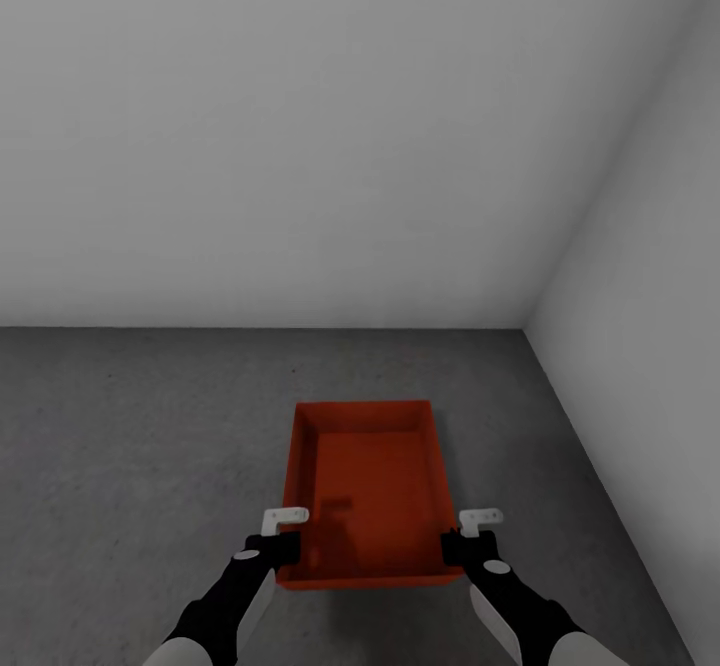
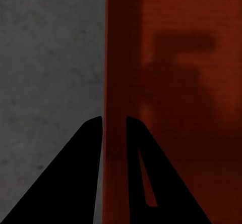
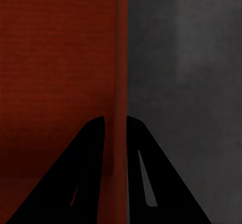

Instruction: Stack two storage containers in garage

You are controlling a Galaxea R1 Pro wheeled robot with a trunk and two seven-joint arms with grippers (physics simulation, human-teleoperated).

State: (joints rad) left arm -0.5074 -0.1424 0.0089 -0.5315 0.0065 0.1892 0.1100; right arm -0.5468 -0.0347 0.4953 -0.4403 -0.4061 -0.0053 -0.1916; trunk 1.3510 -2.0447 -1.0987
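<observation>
Head view: orange bin (image 1: pixel 368 486) between both grippers, over the grey floor (image 1: pixel 130 446) near a white wall corner (image 1: pixel 527 326). Both arms reach forward and down.
Left wrist view: left gripper (image 2: pixel 114 120) pinches the bin's side wall, one finger (image 2: pixel 146 158) inside, ribbed bottom visible.
Right wrist view: right gripper (image 3: pixel 115 119) pinches the opposite wall likewise.

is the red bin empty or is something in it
Empty. The head view looks straight into the red bin: bare ribbed bottom, only a shadow on it. Each claw pinches a side wall, left claw, right claw.
</observation>
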